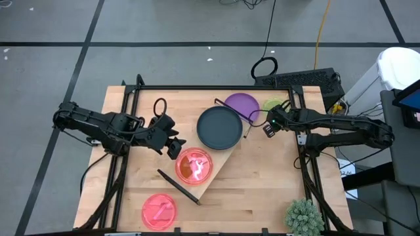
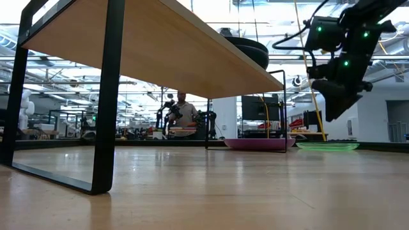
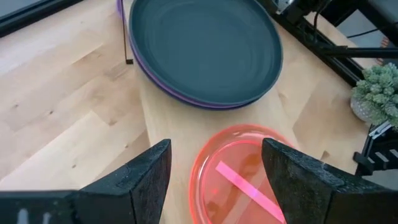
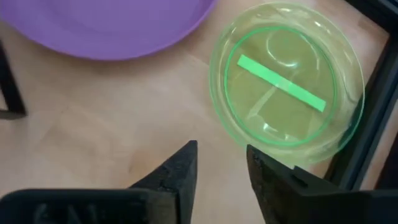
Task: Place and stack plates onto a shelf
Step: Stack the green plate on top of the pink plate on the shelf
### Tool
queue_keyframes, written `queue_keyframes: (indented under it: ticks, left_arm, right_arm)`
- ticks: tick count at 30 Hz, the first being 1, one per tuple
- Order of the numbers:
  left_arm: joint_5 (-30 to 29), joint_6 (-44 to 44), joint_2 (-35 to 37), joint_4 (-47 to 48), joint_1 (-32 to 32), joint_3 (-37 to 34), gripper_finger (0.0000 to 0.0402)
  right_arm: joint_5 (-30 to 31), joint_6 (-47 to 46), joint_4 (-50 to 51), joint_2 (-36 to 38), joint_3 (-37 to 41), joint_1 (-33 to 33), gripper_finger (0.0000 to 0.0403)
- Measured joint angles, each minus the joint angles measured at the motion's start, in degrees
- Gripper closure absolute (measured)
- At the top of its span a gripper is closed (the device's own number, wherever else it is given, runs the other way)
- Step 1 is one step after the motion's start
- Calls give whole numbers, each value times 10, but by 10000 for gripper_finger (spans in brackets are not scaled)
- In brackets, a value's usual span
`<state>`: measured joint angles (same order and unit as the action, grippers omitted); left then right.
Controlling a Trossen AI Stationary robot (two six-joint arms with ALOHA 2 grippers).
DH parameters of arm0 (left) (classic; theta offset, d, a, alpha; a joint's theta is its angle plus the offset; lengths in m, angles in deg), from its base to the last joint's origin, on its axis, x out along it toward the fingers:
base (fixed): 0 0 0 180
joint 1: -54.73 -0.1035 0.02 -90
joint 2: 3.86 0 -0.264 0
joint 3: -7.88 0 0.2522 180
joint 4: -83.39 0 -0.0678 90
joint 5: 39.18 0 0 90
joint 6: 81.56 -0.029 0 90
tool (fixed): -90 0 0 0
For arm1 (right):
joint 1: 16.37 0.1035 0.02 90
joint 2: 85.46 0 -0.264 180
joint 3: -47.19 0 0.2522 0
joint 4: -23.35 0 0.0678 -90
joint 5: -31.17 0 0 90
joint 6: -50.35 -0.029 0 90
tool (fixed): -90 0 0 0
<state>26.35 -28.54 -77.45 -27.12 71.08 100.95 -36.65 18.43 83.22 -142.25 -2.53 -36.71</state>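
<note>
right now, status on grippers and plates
Left gripper open over pink plate on shelf. Right gripper empty by lime plate. Dark plate on shelf.

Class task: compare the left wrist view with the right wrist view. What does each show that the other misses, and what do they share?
Only the left wrist view shows the dark teal plate stacked on a purple plate, a pink plate on the shelf, and the plant. Only the right wrist view shows the lime-green plate beside another purple plate. Both show wooden tabletop and their own gripper's empty fingers.
</note>
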Motion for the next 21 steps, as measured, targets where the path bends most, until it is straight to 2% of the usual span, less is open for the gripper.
queue_keyframes:
  ticks: [7, 16, 21]
  left_arm:
    - [0, -1, 0, 12, -16, 0, 147]
    - [1, 0, 0, 12, -21, 0, 147]
    - [19, 2, 0, 12, -21, 0, 147]
  right_arm:
    - [-16, 57, -91, -6, 38, -53, 269]
    - [-45, 125, -142, -54, 40, -112, 268]
    - [-61, 146, -154, -88, 40, -120, 268]
